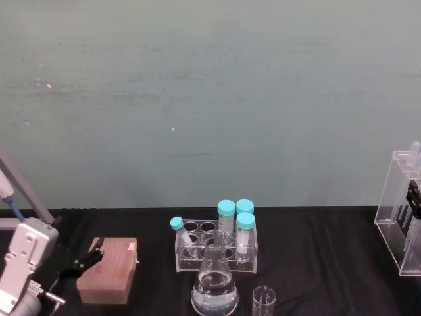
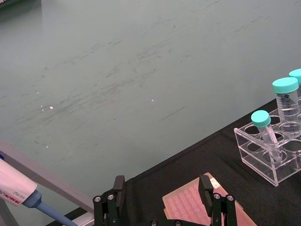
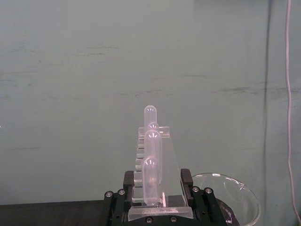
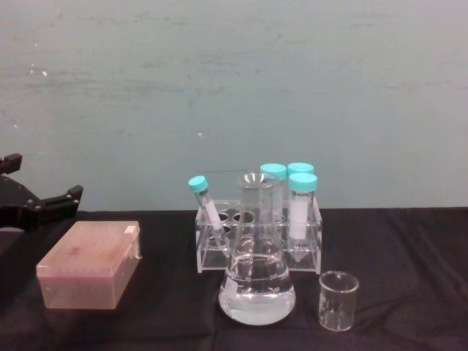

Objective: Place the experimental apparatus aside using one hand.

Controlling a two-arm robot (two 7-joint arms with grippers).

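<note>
The tall acrylic stand (image 1: 397, 217) with long clear test tubes (image 3: 151, 155) is at the table's far right. My right gripper (image 3: 158, 181) is shut on it, one black finger (image 3: 129, 182) pressed against each side; the gripper (image 1: 413, 197) shows dark behind the stand's wall. Whether the stand rests on the table I cannot tell. The conical flask (image 4: 256, 274) with clear liquid stands at the front centre, and the small beaker (image 4: 338, 300) is just to its right. My left gripper (image 2: 162, 188) hovers open over a pink box at the left.
A clear rack (image 1: 217, 247) with teal-capped tubes stands behind the flask. The pink tip box (image 4: 91, 263) lies at the left on the black cloth. A glass dish (image 3: 230, 197) sits beside the stand. A pipette (image 2: 19, 190) hangs at the far left.
</note>
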